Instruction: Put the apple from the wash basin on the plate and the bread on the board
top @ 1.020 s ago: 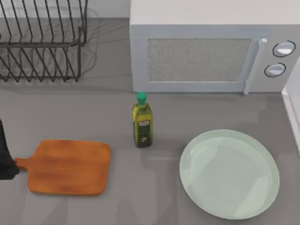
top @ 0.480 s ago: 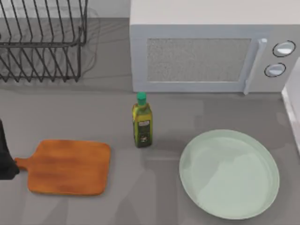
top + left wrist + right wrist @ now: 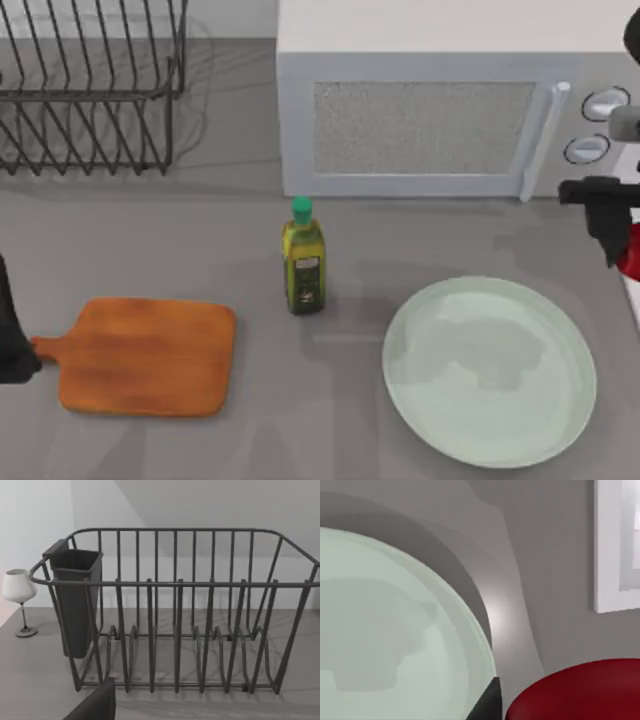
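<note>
Board (image 3: pixel 145 357) bare, front left, left gripper (image 3: pixel 12 345) parked at its handle, grip unreadable; plate (image 3: pixel 489 370) bare front right; oil bottle (image 3: pixel 303 260) label unreadable; right gripper (image 3: pixel 612 225) newly entered at right edge, clenching apple (image 3: pixel 630 250) beyond plate rim

Even, soft, bright light on the grey desk (image 3: pixel 120 240); no hard glare. Dish rack (image 3: pixel 90 90) throws a faint curved shadow of thin lines onto the desk just to its right. Microwave (image 3: pixel 430 110) lays a narrow dark band along its front foot. Oil bottle (image 3: pixel 303 262) casts a pale, diffuse shadow toward the plate (image 3: pixel 490 370). Plate surface carries blocky grey shadows. In the right wrist view, a bright sheen streaks the desk beside the plate rim; the apple (image 3: pixel 580 692) looms close, soft-edged.
</note>
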Action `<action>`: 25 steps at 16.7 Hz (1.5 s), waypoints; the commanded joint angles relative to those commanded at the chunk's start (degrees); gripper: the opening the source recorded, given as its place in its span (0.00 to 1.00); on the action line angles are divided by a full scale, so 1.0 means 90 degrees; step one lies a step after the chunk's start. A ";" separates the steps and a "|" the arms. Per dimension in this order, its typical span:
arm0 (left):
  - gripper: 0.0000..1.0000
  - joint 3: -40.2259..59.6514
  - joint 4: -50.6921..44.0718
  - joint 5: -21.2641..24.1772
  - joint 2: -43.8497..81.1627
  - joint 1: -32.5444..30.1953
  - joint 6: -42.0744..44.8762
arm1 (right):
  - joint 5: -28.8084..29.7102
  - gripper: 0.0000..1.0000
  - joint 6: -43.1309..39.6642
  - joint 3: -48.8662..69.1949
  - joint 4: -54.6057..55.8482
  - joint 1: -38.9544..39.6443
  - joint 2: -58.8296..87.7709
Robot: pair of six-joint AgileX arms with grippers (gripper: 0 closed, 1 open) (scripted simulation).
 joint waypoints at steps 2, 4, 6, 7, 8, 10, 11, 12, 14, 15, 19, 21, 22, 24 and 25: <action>1.00 0.0000 0.0000 0.0000 0.0000 0.0000 0.0000 | -0.0032 0.00 0.0498 -0.0037 -0.0121 0.0621 -0.0091; 1.00 0.0000 0.0000 0.0000 0.0000 0.0000 0.0000 | -0.0081 0.00 0.0923 -0.0019 -0.0152 0.1218 -0.0116; 1.00 0.0000 0.0000 0.0000 0.0000 0.0000 0.0000 | -0.0138 0.00 0.1262 0.0029 -0.0121 0.1753 -0.0100; 1.00 0.0000 0.0000 0.0000 0.0000 0.0000 0.0000 | -0.0166 0.00 0.1396 0.0058 -0.0095 0.1980 -0.0082; 1.00 0.0000 0.0000 0.0000 0.0000 0.0000 0.0000 | -0.0191 0.00 0.1502 0.0087 -0.0068 0.2167 -0.0062; 1.00 0.0000 0.0000 0.0000 0.0000 0.0000 0.0000 | -0.0223 0.00 0.1621 0.0132 -0.0027 0.2388 -0.0029; 1.00 0.0000 0.0000 0.0000 0.0000 0.0000 0.0000 | -0.0227 0.00 0.1633 0.0138 -0.0022 0.2412 -0.0025; 1.00 0.0000 0.0000 0.0000 0.0000 0.0000 0.0000 | -0.0227 0.00 0.1633 0.0138 -0.0022 0.2412 -0.0025; 1.00 0.0000 0.0000 0.0000 0.0000 0.0000 0.0000 | -0.0227 0.00 0.1633 0.0138 -0.0022 0.2412 -0.0025; 1.00 0.0000 0.0000 0.0000 0.0000 0.0000 0.0000 | -0.0227 0.00 0.1633 0.0138 -0.0022 0.2412 -0.0025; 1.00 0.0000 0.0000 0.0000 0.0000 0.0000 0.0000 | -0.0227 0.30 0.1633 0.0138 -0.0022 0.2412 -0.0025; 1.00 0.0000 0.0000 0.0000 0.0000 0.0000 0.0000 | -0.0227 0.45 0.1633 0.0138 -0.0022 0.2412 -0.0025; 1.00 0.0000 0.0000 0.0000 0.0000 0.0000 0.0000 | -0.0227 0.53 0.1633 0.0138 -0.0022 0.2412 -0.0025; 1.00 0.0000 0.0000 0.0000 0.0000 0.0000 0.0000 | -0.0227 0.68 0.1633 0.0138 -0.0022 0.2412 -0.0025; 1.00 0.0000 0.0000 0.0000 0.0000 0.0000 0.0000 | -0.0227 0.75 0.1633 0.0138 -0.0022 0.2412 -0.0025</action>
